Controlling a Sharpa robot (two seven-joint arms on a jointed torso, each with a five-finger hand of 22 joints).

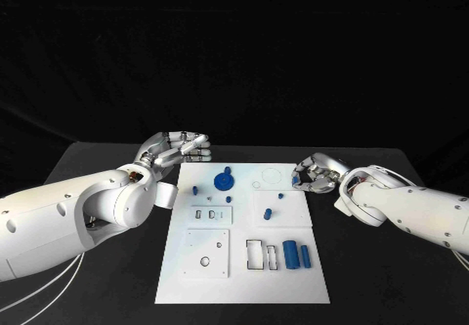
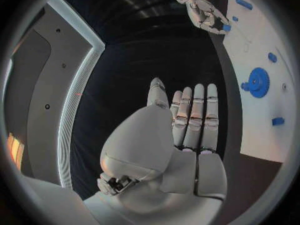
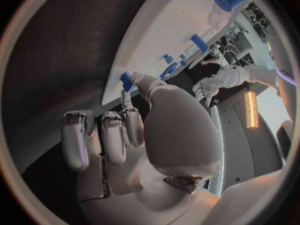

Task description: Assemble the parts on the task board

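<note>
Head view: the left robot hand point(image 1: 178, 149), holding nothing, sits by the task board's point(image 1: 245, 271) far corner; left wrist view: its fingers point(image 2: 197, 115) lie straight, side by side; right wrist view: the right robot hand point(image 3: 156, 135) pinches a small blue part point(image 3: 127, 80) at the board's edge, so a loose pinch could drop it.

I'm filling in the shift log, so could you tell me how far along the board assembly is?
Early to midway, as far as I can judge. Done: a blue gear sits on the task board, with small blue pegs standing near it. In hand: the right hand seems to pinch a small blue part at the board's edge; the left hand holds nothing. Left: two blue cylinders lie loose, beside unfilled slots.
</note>
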